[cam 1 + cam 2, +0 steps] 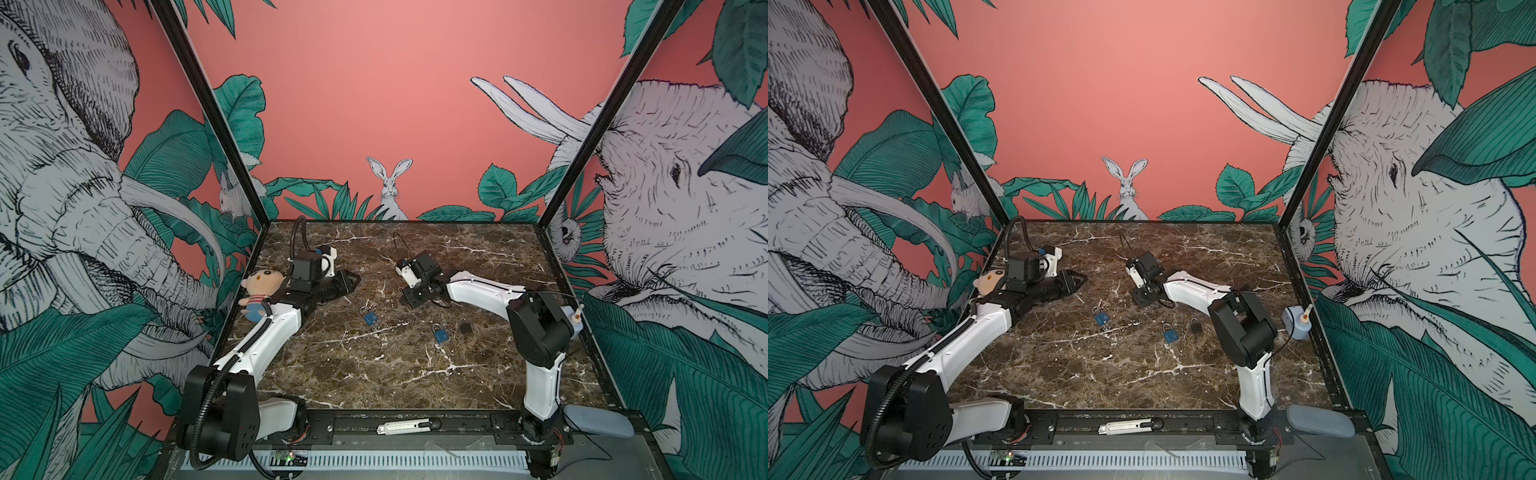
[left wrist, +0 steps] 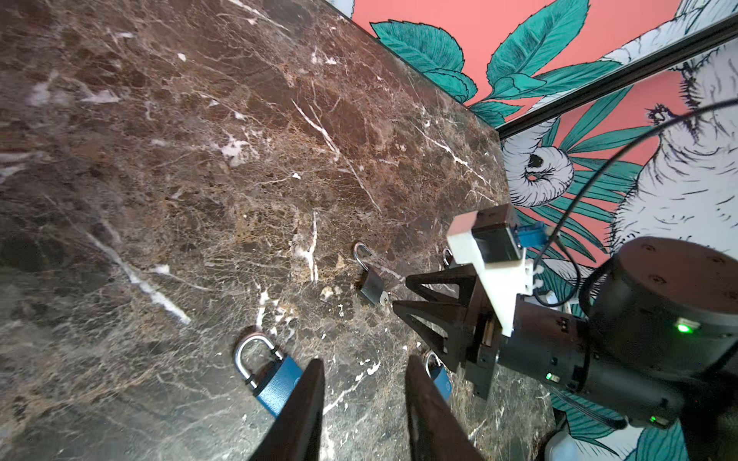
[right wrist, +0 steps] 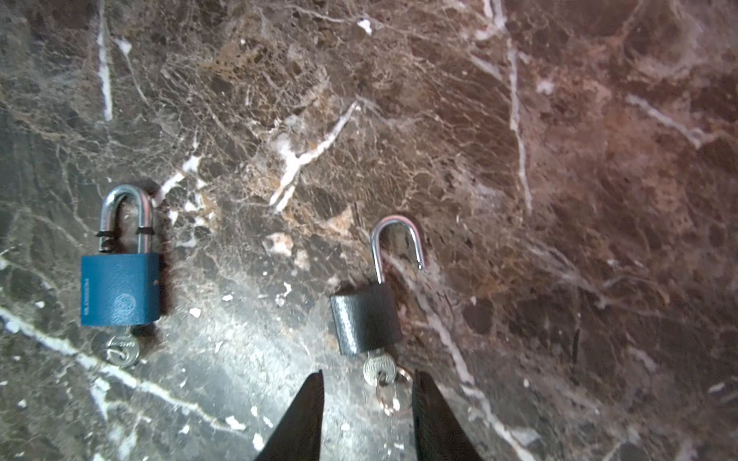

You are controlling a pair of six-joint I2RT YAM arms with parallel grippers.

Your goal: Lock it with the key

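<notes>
A: Midway across the counter, what's lying there?
B: Black padlock, flat, shackle swung open, key stuck in its base. Blue padlock beside it, not touching.
A: And the right fingers?
B: Spread apart, gripping nothing; the key's ring sits just between their tips, contact hard to call.
A: Farther back, the left fingers?
B: Parted too, empty, hovering well apart from the black padlock, with the same blue padlock near them.
</notes>
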